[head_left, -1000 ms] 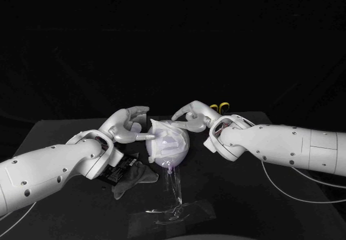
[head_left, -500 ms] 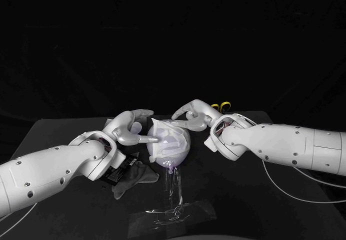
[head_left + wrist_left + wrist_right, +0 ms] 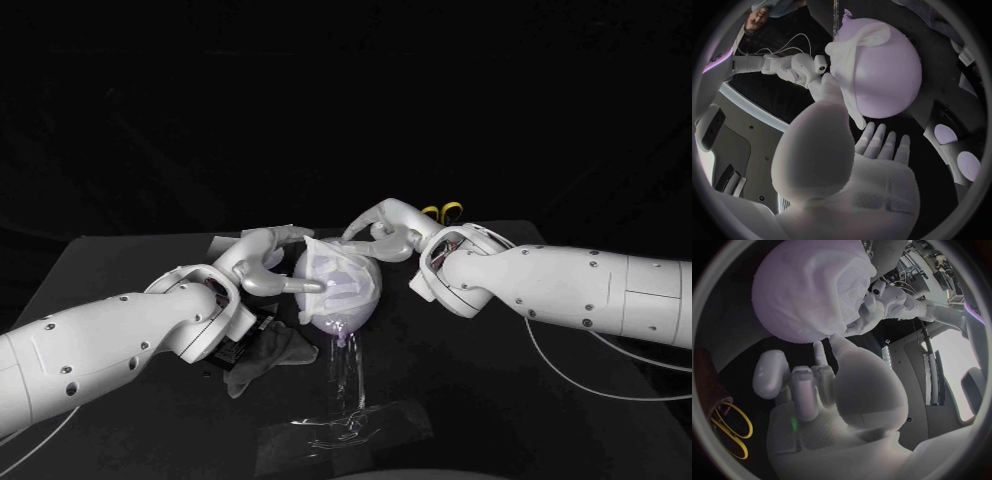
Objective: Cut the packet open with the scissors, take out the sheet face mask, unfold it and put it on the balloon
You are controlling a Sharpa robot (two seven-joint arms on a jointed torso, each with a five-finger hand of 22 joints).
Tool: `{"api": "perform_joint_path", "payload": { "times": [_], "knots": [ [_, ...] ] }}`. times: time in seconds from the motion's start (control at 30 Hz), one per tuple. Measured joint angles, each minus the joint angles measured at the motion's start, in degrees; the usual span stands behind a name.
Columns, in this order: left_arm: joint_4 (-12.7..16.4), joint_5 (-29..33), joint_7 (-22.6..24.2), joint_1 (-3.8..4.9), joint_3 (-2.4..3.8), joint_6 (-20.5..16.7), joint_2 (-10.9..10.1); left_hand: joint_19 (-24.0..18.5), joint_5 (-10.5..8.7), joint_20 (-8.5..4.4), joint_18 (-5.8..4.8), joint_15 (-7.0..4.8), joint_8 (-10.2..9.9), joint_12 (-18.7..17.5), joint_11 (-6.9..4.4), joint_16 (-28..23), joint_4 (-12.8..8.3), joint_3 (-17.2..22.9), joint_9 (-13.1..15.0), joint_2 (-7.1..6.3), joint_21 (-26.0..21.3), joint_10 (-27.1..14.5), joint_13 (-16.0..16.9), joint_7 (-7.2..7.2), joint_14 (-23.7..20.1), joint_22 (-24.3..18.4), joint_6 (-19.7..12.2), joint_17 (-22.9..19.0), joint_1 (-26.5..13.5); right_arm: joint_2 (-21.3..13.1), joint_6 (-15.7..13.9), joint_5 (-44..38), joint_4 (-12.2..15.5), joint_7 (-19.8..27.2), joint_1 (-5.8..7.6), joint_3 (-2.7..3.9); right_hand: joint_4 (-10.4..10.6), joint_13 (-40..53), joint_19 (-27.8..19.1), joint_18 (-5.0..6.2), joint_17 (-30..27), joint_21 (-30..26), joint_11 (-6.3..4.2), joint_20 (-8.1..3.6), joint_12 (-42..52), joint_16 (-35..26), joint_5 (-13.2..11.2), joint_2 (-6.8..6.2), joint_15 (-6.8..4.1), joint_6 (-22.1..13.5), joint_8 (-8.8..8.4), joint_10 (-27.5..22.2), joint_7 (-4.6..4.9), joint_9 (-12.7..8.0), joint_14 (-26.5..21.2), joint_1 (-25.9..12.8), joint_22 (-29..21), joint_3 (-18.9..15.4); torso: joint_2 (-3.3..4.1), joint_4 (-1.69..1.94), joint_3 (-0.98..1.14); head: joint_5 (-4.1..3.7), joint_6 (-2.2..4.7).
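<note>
The pale purple balloon [image 3: 340, 292] stands on a clear stand [image 3: 346, 420] mid-table, with the white sheet mask [image 3: 326, 262] draped over its top and front. My left hand [image 3: 265, 262] is at the balloon's left side, fingers apart, one fingertip pressing the mask against the balloon; the left wrist view shows the mask [image 3: 853, 50] on the balloon [image 3: 886, 75]. My right hand [image 3: 385, 229] reaches over from the right and touches the mask at the top; the right wrist view shows the mask [image 3: 811, 290] just past its fingertips [image 3: 819, 352]. The scissors' yellow handles [image 3: 444, 211] lie behind the right hand.
The dark cut packet [image 3: 268, 355] lies on the table under my left forearm, left of the stand. The scissors [image 3: 726, 432] lie close behind my right wrist. My two forearms flank the balloon on both sides.
My left hand has come lower and closer in against the balloon's left side, its fingers still apart. The right hand has stayed on top of the balloon.
</note>
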Motion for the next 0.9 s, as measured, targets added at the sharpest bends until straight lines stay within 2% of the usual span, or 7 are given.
{"api": "perform_joint_path", "payload": {
  "times": [0.13, 0.2, 0.43, 0.53, 0.9],
  "knots": [
    [-0.1, -0.1, -0.3, -0.04, 0.0, 0.1, 0.1, 0.0, 0.0, 0.0, 0.09, 0.07, 0.0, 0.0, 0.07, 0.0, 0.0, 0.0, 0.0, 0.0, 0.0, 0.1, 0.0, 0.0, 0.1, 0.0, 0.0, 0.0, 0.0, -0.2, 0.3, -0.4, 0.2, -0.2, 0.05, 0.02, 0.0, 0.0, 0.0, 0.0, 0.0, 0.0, 0.0, 0.0, 0.0, 0.0, 0.0, 0.22, 0.0, 0.0, 0.0, 0.0, 0.0, 0.0, 0.0, 0.2, 0.2, 0.0, 0.03, 0.0, -0.01, -0.05, -0.04],
    [-0.1, -0.2, -0.5, -0.06, 0.0, 0.2, 0.1, 0.0, 0.0, 0.0, 0.92, 0.07, 0.0, 0.0, 0.07, 0.0, 0.0, 0.0, 0.0, 0.02, 0.0, 0.1, 0.0, 0.0, 0.1, 0.0, 0.0, 0.0, 0.0, -0.4, 0.4, -0.6, 0.5, -0.3, 0.07, 0.03, 0.0, 0.0, 0.0, 0.0, 0.0, 0.0, 0.0, 0.0, 0.0, 0.0, 0.0, 0.22, 0.0, 0.2, 0.0, 0.0, -0.16, -0.1, 0.0, 0.2, 0.2, 0.0, 0.07, 0.0, -0.01, -0.08, -0.04],
    [-0.2, -0.3, -1.2, -0.1, -0.01, 0.5, 0.1, 0.0, 0.0, -0.41, 0.94, 0.08, 0.0, 0.0, 0.27, 0.0, 0.0, 0.0, 0.1, -0.03, 0.0, 0.3, 0.0, 0.0, 0.1, 0.1, 0.0, 0.0, 0.5, -1.1, 0.6, -1.3, 1.1, -0.6, 0.09, 0.06, -0.1, 0.0, 0.0, -0.02, 0.0, 0.0, -0.01, 0.0, 0.0, 0.0, 0.0, 0.22, 0.0, 1.1, -0.01, 0.0, -0.22, 0.0, 0.0, 0.2, 0.2, -0.1, 0.16, 0.01, -0.01, -0.24, -0.03],
    [-0.3, -0.3, -1.5, -0.11, -0.01, 0.6, 0.2, 0.0, 0.0, -0.41, 1.79, 0.28, 0.0, 0.0, 0.27, 0.0, 0.0, 0.0, 0.1, 0.19, 0.0, 0.3, 0.0, 0.0, 0.3, 0.1, 0.0, 0.0, 0.8, -1.4, 0.8, -2.0, 1.3, -0.8, 0.11, 0.07, -0.3, 0.0, 0.0, -0.02, 0.0, 0.0, -0.01, 0.0, 0.0, 0.0, 0.0, 0.4, 0.0, 1.4, 0.1, 0.0, -0.59, 0.1, 0.0, 0.6, 0.4, -0.3, 0.22, 0.01, -0.01, -0.25, -0.02],
    [-0.4, -0.2, -2.6, -0.17, -0.18, 1.1, 0.8, 0.2, 0.0, -0.61, 1.81, 0.28, 0.0, 0.0, 0.47, 0.0, 0.0, 0.3, 0.1, 0.25, 0.0, 0.5, 0.0, 0.01, 0.3, 0.2, 0.4, 0.0, 1.3, -1.7, 1.2, -5.3, 1.3, -1.2, 0.15, 0.11, -0.4, 0.0, 0.0, -0.22, 0.0, 0.0, -0.43, 0.0, 0.2, 0.0, 0.0, 0.2, -0.25, 2.8, 0.79, 0.0, -1.14, 0.3, 0.2, 1.5, 0.8, -0.4, 0.35, -0.01, -0.03, -0.29, -0.18]
  ]
}}
